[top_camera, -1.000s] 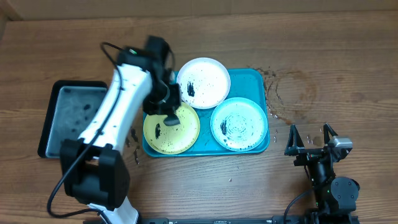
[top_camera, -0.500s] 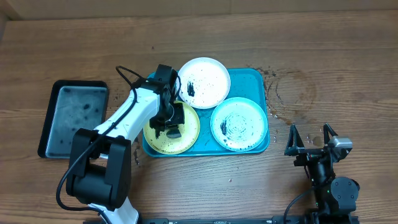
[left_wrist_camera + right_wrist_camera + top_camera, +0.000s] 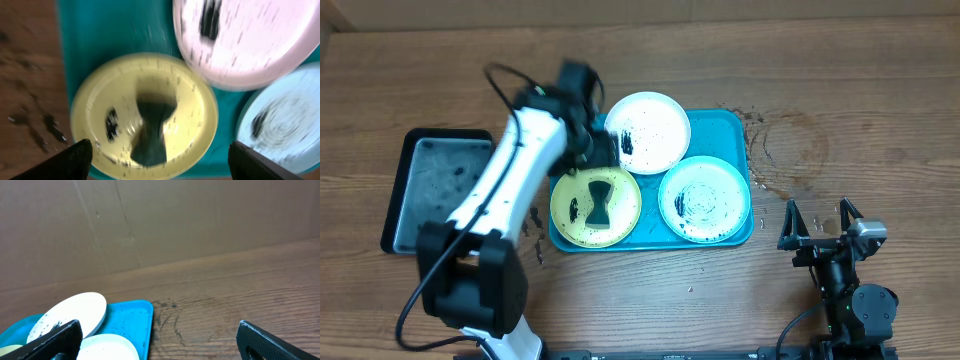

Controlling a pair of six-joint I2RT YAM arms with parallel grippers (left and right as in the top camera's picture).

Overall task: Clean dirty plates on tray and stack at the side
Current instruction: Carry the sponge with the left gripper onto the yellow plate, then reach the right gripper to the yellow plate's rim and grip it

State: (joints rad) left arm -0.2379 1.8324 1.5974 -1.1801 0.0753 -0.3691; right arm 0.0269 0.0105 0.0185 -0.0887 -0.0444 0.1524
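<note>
Three speckled plates lie on the turquoise tray (image 3: 735, 130): white (image 3: 648, 130) at the back, yellow-green (image 3: 570, 190) front left, pale teal-rimmed (image 3: 704, 198) front right. A dark bow-tie-shaped piece (image 3: 600, 203) lies loose on the yellow-green plate (image 3: 100, 100); it looks like a wiping pad. My left gripper (image 3: 592, 150) hovers over that plate's far edge, blurred. In the left wrist view the left gripper (image 3: 160, 165) is open, its jaws wide on either side of the dark piece (image 3: 150, 130) and above it. My right gripper (image 3: 820, 225) stands open and empty at the right of the tray.
A black tray (image 3: 435, 190) with wet smears sits left of the turquoise one. Dark specks and a ring stain (image 3: 790, 150) mark the wood right of the tray. A cardboard wall (image 3: 160, 220) backs the table.
My left gripper opened, let go of the dark piece on the yellow-green plate, and pulled up and back from it. The right arm has not moved.
</note>
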